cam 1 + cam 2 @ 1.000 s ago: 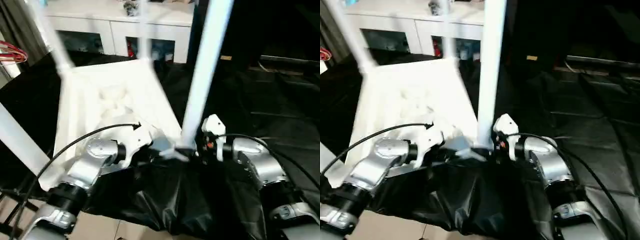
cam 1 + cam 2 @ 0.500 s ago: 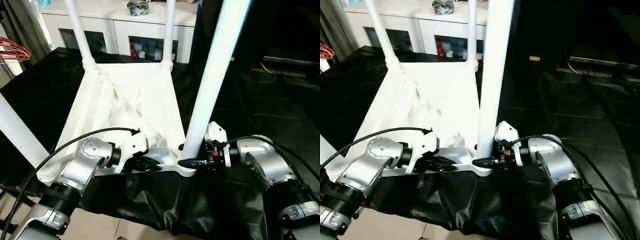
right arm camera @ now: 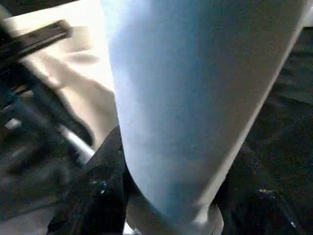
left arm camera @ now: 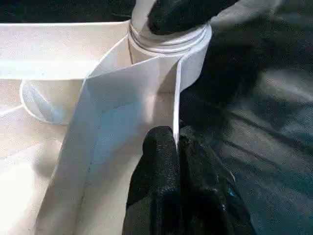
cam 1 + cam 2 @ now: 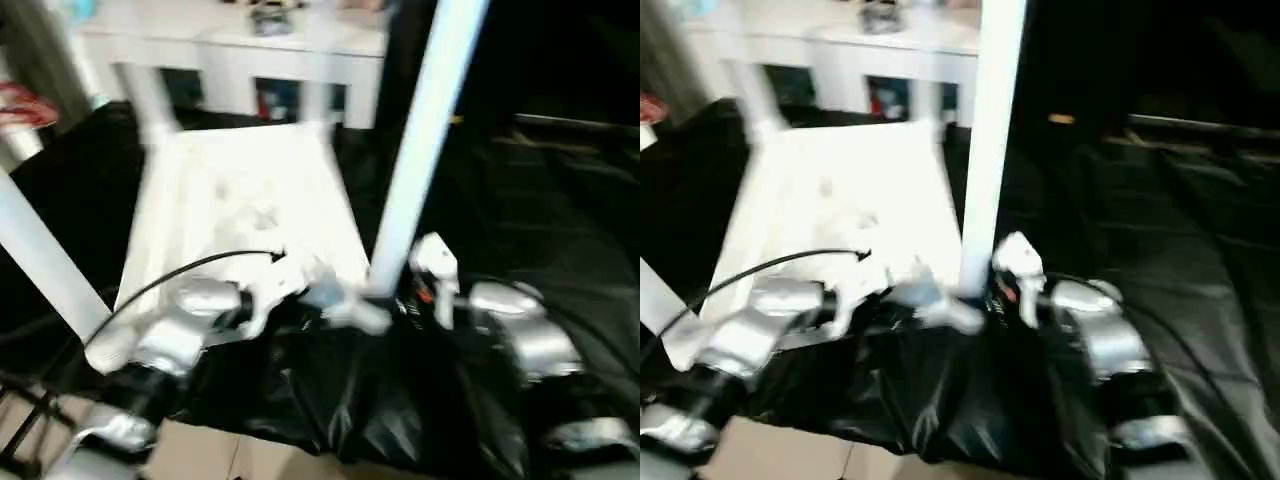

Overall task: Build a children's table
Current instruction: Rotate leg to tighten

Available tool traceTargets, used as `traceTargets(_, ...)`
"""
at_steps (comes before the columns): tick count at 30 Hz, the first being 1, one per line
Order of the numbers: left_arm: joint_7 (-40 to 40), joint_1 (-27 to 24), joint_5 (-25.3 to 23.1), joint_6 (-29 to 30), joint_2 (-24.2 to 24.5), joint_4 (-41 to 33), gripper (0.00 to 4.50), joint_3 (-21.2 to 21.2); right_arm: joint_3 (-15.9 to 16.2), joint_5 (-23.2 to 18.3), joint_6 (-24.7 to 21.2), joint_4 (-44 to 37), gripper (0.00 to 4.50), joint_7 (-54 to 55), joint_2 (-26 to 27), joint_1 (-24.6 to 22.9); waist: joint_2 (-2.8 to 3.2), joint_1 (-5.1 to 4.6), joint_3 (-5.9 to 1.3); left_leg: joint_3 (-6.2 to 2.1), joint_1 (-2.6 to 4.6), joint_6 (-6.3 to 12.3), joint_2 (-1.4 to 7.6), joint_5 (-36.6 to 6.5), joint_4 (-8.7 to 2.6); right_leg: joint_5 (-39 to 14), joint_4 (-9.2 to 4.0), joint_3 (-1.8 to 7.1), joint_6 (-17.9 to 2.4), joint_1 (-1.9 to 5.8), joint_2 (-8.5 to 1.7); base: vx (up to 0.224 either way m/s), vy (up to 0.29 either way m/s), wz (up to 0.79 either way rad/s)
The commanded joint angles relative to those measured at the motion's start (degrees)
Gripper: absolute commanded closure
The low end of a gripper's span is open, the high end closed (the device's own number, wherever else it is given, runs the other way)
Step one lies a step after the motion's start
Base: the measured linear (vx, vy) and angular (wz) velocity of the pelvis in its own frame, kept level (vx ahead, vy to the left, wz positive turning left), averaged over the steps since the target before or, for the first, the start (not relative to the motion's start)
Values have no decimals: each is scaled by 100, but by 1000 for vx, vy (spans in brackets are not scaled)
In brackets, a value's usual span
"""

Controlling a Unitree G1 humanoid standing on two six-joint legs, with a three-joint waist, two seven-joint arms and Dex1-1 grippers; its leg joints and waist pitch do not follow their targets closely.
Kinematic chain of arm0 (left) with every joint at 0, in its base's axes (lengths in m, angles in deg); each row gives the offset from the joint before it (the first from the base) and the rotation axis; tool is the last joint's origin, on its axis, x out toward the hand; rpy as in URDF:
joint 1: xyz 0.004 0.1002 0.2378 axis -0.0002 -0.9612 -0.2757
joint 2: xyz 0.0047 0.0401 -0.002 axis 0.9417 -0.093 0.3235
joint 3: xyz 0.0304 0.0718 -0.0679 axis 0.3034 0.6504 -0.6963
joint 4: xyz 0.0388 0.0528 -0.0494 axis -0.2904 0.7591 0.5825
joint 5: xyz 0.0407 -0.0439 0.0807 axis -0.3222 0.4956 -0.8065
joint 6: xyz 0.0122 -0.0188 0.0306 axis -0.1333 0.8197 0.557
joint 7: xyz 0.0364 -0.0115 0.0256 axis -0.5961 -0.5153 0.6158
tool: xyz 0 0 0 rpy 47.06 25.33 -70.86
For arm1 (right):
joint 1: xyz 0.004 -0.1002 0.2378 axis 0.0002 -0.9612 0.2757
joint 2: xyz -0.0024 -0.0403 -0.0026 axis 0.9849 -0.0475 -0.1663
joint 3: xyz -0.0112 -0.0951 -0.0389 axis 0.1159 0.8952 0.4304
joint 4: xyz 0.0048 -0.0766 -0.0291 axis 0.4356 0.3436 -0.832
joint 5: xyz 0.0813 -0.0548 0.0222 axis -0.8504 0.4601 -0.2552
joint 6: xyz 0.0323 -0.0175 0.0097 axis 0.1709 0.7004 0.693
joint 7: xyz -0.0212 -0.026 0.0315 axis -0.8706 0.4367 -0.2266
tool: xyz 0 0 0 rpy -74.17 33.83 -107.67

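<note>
Two grippers work the tabletop's [image 5: 250,205] near-right corner socket at lower centre: our left gripper [image 4: 168,147], closed, pinches the rim wall beside it, while our right gripper [image 3: 161,196] clasps the base of the upright leg [image 5: 420,150], whose long axis rises vertically.

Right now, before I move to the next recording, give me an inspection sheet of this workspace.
Surface: black sheeting covers the work area.
Job's things: white tabletop lies underside up; four legs stand in its corner sockets, the near right leg upright.
Clutter: nothing seen on the sheeting.
Grippers: left gripper shut on the tabletop's side wall beside a corner socket; right gripper has its fingers on either side of the near right leg's base.
Cables: black cable arcs over the left forearm.
Surroundings: white cabinet with glass doors behind.
</note>
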Motion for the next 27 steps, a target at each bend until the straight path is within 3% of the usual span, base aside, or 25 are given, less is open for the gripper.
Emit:
traceTargets(1,948,266,112,53,-471,104,450,-232,430,70,-247,269,253,330,588,-68,-79,-24,-277,-156,104,7,187,-1878,-409,-3208,-626,217,-711,119,-381,0,0,0)
traceTargets(4,1291,330,16,108,-683,184,450,-232,331,195,-305,471,253,1012,922,60,-66,-51,-292,-195,84,-22,194,-1934,-433,-3297,-635,188,-597,140,-387,0,0,0)
traceTargets(8,1591,383,-140,113,-854,252,450,-184,431,407,-42,601,253,1291,1140,214,-66,-51,-305,-177,102,24,192,-2003,-434,-3025,-640,202,-657,116,-377,0,0,0)
traceTargets(10,1515,372,-145,84,-881,238,450,-142,343,194,48,498,184,1038,1225,257,-68,-39,-309,-166,83,86,195,-1961,-444,-2809,-622,216,-719,128,-381,0,0,0)
traceTargets(14,1346,343,-104,40,-820,191,450,-134,279,57,-40,418,167,832,1177,244,-65,-28,-322,-153,60,154,200,-1823,-446,-2526,-583,228,-819,154,-384,0,0,0)
traceTargets(18,521,165,121,-152,-430,-95,450,-79,455,18,-150,108,131,-138,571,114,-62,16,-338,-141,51,250,208,-1687,-429,-2325,-563,235,-877,185,-387,0,0,0)
traceTargets(19,225,102,210,-265,-310,-193,450,-56,488,-3,-152,55,116,-426,375,91,-70,12,-343,-139,21,295,219,-1578,-431,-2089,-527,241,-940,201,-386,0,0,0)
traceTargets(27,-795,-35,461,-348,235,-380,450,-33,605,-246,-175,-140,116,-1939,-499,41,-49,48,-375,-108,21,440,231,-1136,-391,-1350,-418,228,-1282,241,-364,0,0,0)
